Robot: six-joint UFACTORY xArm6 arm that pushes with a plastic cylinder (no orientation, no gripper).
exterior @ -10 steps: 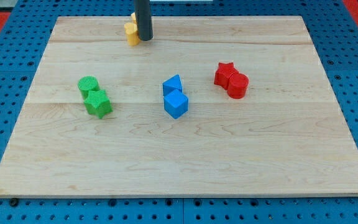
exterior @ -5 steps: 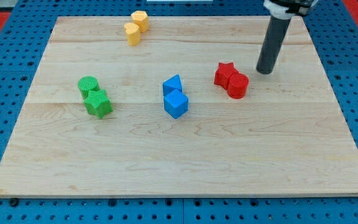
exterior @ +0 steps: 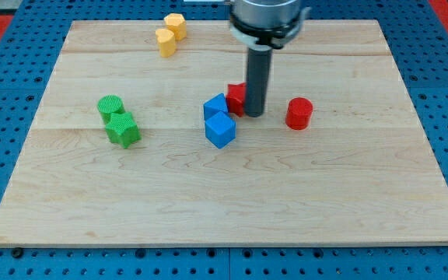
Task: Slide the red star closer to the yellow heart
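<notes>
The red star (exterior: pixel 236 97) lies near the board's middle, partly hidden behind my rod. My tip (exterior: pixel 254 114) stands right against the star's right side. The star touches or nearly touches the blue triangular block (exterior: pixel 215 106) on its left. The yellow heart (exterior: pixel 165 41) lies near the view's top, left of centre, with a yellow hexagonal block (exterior: pixel 176 25) just above and to its right.
A red cylinder (exterior: pixel 299 113) stands alone to the right of my tip. A blue cube (exterior: pixel 220 130) sits below the blue triangular block. A green cylinder (exterior: pixel 110 106) and a green star-like block (exterior: pixel 123 129) lie at the left. The wooden board (exterior: pixel 224 202) rests on a blue pegboard.
My tip has swung from the yellow blocks to the right of the red pair, then left, pushing the red star leftwards away from the red cylinder up to the blue blocks.
</notes>
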